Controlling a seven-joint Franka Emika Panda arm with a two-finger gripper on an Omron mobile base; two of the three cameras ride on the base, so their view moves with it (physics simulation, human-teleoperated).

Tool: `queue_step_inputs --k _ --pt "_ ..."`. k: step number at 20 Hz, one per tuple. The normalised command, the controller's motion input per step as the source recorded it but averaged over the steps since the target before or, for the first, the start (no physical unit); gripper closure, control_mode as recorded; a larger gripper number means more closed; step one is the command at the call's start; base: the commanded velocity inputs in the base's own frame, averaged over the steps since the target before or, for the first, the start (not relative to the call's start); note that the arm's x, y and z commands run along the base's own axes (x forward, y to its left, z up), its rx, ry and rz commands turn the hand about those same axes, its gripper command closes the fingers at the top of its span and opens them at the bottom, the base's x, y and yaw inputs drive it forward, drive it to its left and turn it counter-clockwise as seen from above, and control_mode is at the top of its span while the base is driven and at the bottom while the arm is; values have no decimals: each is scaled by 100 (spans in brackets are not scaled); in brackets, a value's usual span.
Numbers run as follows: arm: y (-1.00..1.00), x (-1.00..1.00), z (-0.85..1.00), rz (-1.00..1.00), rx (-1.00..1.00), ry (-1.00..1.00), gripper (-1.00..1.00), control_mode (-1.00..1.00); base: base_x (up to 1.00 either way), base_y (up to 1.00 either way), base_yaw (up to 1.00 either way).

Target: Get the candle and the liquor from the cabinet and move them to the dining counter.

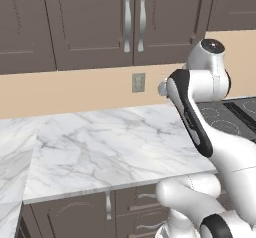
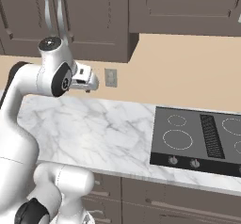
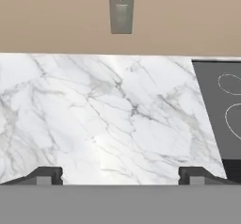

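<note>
Facing: the arm points toward the tan back wall, above a white grey-veined marble bench (image 1: 110,142).
Gripper: the gripper (image 3: 120,175) shows at the bottom of the hand view as two dark fingertips (image 3: 46,175) set far apart, near the lower left and lower right; the jaws stand wide open with nothing between them, and bare marble lies beyond them.
Gripper in right base view: the hand (image 2: 84,79) sits in the upper left of the frame, just left of the wall outlet.
Cabinet: the dark brown cabinet (image 1: 100,27) fills the top of the left base view, its two panelled doors closed, with a pair of long curved silver handles (image 1: 135,19) side by side at upper centre.
Candle and liquor: neither can be made out; the cabinet doors hide whatever is inside.
Outlet: a grey wall outlet (image 3: 121,14) sits at top centre of the hand view, on the wall above the bench.
Cooktop: a dark cooktop (image 2: 200,140) with white ring marks lies flush in the bench at the right of the right base view.
Lower cupboards: dark brown fronts (image 1: 75,214) run below the bench edge.
</note>
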Motion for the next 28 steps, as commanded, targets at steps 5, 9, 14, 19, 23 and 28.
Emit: queue_step_inputs --k 5,9,14,19,23,28 --pt "8 -26 31 -2 -10 -48 -100 -100 0 0 0" --pt "13 -2 35 -1 -2 -37 -100 -100 0 0 0" --pt "23 0 44 0 0 -30 -100 -100 0 0 0" --pt "41 0 43 0 1 -27 -100 -100 0 0 0" --pt "28 0 50 0 2 -26 -100 -100 0 0 0" --pt "28 0 48 0 0 -25 -100 -100 0 0 0"
